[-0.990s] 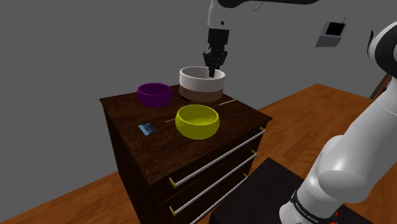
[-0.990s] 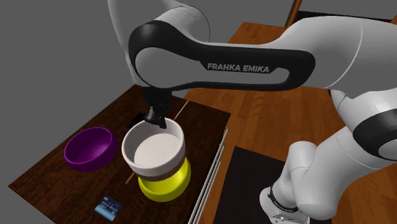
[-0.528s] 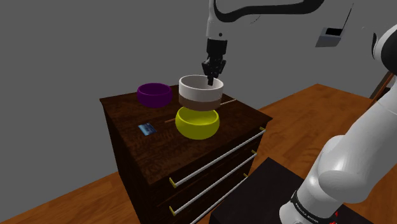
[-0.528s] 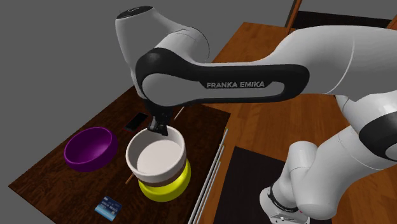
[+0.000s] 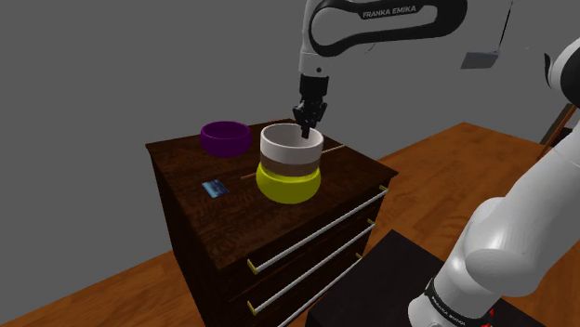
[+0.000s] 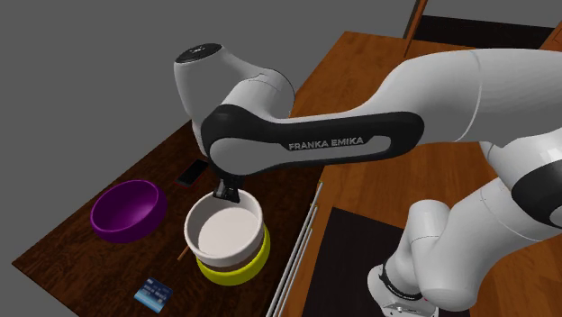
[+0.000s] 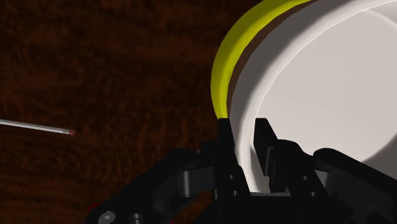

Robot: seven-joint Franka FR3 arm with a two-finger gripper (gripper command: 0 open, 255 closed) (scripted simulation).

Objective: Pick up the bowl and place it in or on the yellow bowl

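We log one round white bowl (image 5: 291,147) with a brown lower band, nested in the glossy yellow bowl (image 5: 288,186) — rim clamped by the black gripper (image 5: 307,128) — atop a dark wood-grained dresser (image 5: 186,163); a purple bowl (image 5: 226,138) stands apart.

Plain grey wall (image 5: 112,74), orange-brown wood-plank floor (image 5: 437,163). Dark wooden dresser (image 5: 232,218) with stacked drawers, each with a pale bar handle (image 5: 316,231). Lighting dim and even.
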